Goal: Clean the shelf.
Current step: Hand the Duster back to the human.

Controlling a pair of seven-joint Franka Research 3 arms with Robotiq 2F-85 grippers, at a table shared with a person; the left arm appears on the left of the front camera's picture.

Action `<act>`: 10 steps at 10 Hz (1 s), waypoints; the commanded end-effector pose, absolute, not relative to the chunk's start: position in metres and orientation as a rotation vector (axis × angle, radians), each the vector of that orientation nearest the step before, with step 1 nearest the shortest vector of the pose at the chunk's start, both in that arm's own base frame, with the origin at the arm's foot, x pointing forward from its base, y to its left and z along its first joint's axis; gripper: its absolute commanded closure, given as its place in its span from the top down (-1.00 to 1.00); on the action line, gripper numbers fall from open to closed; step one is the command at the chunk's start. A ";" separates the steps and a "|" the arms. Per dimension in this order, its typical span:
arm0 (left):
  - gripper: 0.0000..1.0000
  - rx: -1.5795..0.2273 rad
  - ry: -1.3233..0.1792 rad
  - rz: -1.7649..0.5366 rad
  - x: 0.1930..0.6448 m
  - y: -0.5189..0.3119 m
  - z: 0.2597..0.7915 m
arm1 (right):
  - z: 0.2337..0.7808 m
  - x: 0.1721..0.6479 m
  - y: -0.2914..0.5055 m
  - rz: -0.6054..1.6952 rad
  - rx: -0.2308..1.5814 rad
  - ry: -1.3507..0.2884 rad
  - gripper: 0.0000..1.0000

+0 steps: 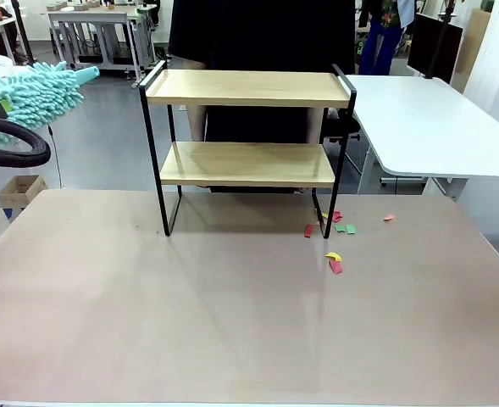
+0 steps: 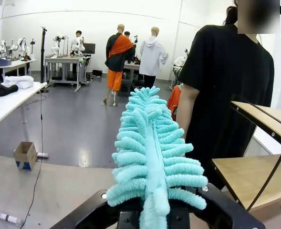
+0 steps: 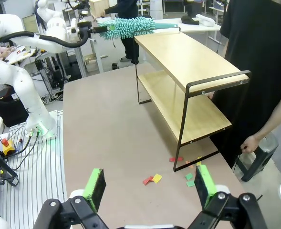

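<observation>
The shelf (image 1: 246,88) stands at the far middle of the brown table, both wooden boards bare. A fluffy teal duster (image 1: 30,91) hovers at the left, level with the top board and short of its left end rail. My left gripper (image 2: 152,212) is shut on the duster (image 2: 152,152), whose handle points towards the shelf (image 2: 254,174). In the right wrist view the duster (image 3: 126,27) sits just beyond the shelf (image 3: 188,67). My right gripper (image 3: 150,187) stands open high above the table, nothing between its green pads (image 3: 95,188).
Coloured paper scraps (image 1: 335,259) lie on the table near the shelf's right front leg, with more scraps (image 3: 152,179) below my right gripper. A person in black (image 1: 262,34) stands behind the shelf. A white table (image 1: 427,119) is at the back right.
</observation>
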State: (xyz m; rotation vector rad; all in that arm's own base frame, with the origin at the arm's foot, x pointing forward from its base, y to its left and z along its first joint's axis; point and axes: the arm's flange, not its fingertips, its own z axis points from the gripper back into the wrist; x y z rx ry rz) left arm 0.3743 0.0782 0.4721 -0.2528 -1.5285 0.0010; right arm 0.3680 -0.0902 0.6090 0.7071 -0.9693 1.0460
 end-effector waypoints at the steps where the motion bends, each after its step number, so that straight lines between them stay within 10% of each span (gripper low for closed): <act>1: -0.66 -0.247 -1.532 -0.008 0.374 0.077 0.473 | 0.611 0.368 -0.092 1.063 0.703 -0.968 1.00; 10: -0.66 -0.247 -1.532 -0.008 0.374 0.077 0.473 | 0.611 0.368 -0.092 1.063 0.703 -0.968 1.00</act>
